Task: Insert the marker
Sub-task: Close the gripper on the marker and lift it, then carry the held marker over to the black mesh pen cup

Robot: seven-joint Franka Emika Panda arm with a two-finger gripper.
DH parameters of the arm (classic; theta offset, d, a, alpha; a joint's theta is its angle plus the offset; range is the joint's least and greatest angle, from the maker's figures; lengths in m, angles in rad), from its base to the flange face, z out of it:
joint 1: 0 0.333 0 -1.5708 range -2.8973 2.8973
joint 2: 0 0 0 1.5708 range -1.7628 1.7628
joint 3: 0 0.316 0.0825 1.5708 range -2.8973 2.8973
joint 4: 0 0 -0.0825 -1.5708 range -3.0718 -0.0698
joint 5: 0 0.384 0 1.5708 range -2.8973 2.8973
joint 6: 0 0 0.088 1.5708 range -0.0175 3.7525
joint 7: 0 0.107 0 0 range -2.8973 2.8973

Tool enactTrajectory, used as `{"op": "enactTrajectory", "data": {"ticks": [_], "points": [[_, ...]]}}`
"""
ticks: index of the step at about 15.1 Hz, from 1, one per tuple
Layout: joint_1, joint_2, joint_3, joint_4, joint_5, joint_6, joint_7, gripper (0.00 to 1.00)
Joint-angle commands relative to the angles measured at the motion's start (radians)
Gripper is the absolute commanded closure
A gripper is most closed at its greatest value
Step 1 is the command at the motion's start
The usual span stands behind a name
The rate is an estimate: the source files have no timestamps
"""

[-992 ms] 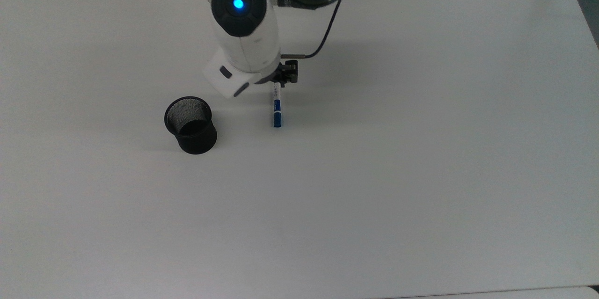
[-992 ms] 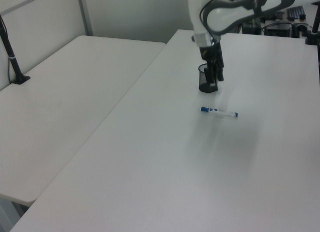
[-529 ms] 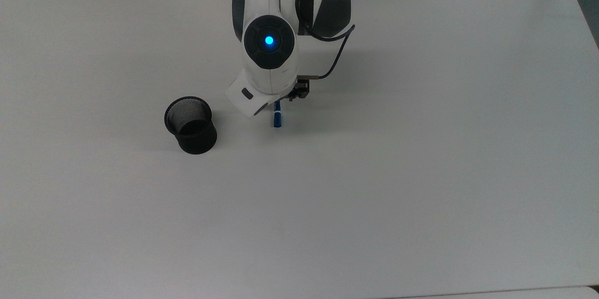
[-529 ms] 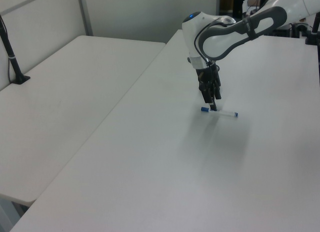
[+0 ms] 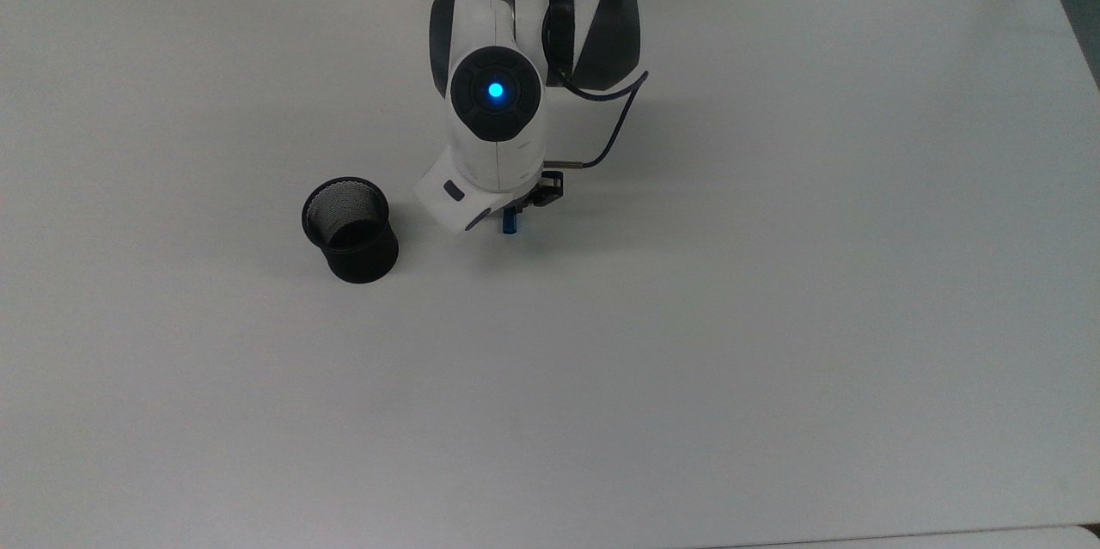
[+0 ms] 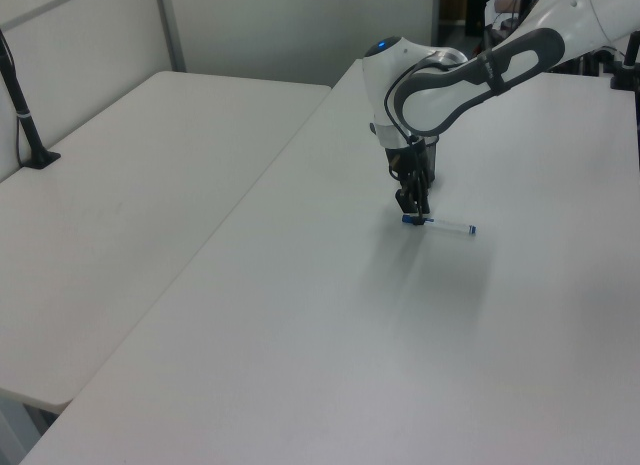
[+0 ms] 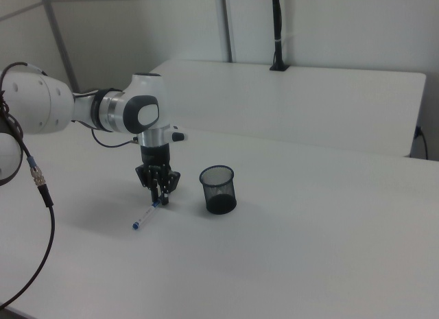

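Right view puts the gripper (image 7: 160, 197) low over the white table (image 7: 309, 250), its fingers spread to either side of the marker (image 7: 145, 215) near its capped end; whether they touch it I cannot tell; the marker lies flat on the table; the black mesh cup (image 7: 218, 189) stands upright near it on the right view's right, apart from both.

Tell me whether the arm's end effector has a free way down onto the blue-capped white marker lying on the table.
Probably yes: the end effector hangs right over the blue-capped white marker, nothing lies between them, and the black mesh cup stands off to the side.
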Motion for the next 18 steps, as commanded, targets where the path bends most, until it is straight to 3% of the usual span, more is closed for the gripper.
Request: {"op": "enactTrajectory", "data": {"ticks": [1,3,6,9,14,18], "points": [[0.022,0.003,-0.007,-0.014,-0.019,0.038,0.035,0.82],[0.025,0.005,-0.007,-0.014,-0.019,0.038,0.035,0.92],[0.025,0.003,-0.007,-0.014,-0.019,0.036,0.035,0.97],[0.019,-0.019,-0.007,-0.009,-0.019,0.021,0.033,0.98],[0.013,-0.142,-0.021,-0.009,-0.043,-0.019,0.027,1.00],[-0.066,-0.228,-0.021,-0.002,-0.074,-0.017,0.016,1.00]]}}
